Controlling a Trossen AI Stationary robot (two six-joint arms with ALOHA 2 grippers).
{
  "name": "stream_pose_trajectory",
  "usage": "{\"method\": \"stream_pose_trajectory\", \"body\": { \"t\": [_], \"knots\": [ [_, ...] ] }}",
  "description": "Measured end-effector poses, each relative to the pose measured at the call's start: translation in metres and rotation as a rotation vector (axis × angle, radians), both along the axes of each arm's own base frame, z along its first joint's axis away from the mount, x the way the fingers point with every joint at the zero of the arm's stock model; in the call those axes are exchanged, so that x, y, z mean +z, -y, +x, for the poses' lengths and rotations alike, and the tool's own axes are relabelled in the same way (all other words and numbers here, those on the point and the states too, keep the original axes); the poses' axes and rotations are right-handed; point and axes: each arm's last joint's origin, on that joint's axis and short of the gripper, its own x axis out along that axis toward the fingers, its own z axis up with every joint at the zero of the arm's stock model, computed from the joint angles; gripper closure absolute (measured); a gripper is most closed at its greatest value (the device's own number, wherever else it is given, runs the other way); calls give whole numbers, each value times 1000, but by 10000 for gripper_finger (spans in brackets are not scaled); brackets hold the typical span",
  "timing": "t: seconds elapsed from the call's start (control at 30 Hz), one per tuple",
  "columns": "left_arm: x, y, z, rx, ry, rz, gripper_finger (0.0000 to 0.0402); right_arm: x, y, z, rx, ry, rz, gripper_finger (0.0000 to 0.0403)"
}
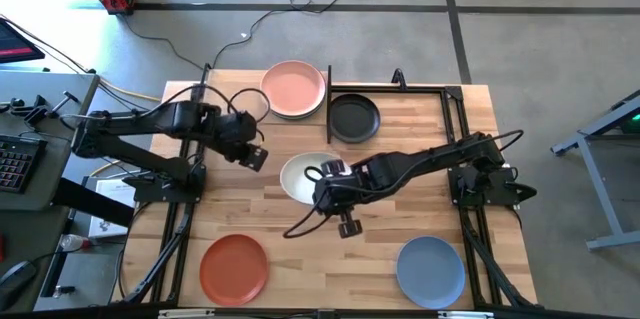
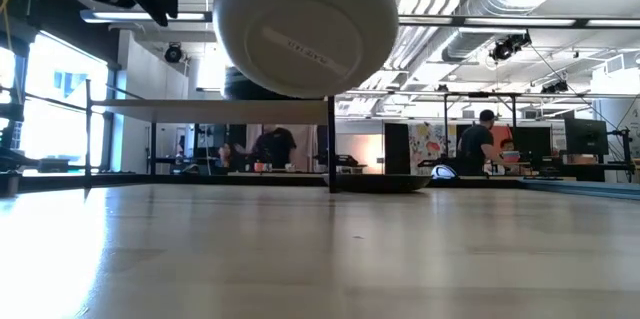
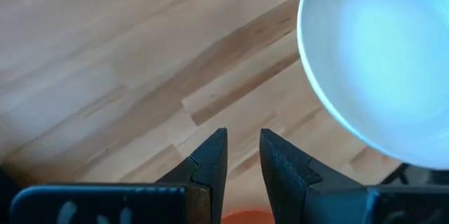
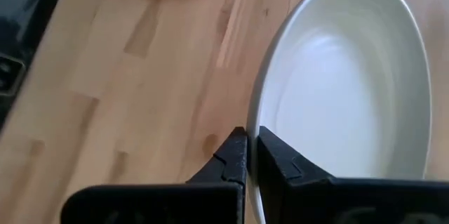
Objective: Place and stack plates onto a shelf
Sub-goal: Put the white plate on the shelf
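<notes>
Above the plank tabletop, the right gripper pinched the rim of the off-white plate, held lifted near mid-table, while the left gripper, jaws slightly parted and empty, hovered beside it, before the shelf.

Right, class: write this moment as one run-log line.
right pincer: shut on off-white plate rim, plate lifted off table | left pincer: open, empty, beside plate | shelf: pink plate | table beside shelf: charcoal plate
</notes>
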Motion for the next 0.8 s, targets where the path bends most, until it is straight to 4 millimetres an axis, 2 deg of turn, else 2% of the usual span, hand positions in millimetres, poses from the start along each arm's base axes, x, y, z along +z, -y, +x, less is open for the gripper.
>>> {"method": "stream_pose_trajectory", "body": {
  "t": [0.37, 0.57, 0.8],
  "knots": [
    [0, -21, -1, 79, 20, -92, 328, 19, 10, 2, 226, 67, -155, 403],
    [5, -24, 6, 67, 118, -114, 328, 19, 22, 4, 214, 56, -169, 403],
    [8, -24, 11, 56, 176, -119, 328, 19, 25, 5, 210, 56, -169, 403]
  ]
}}
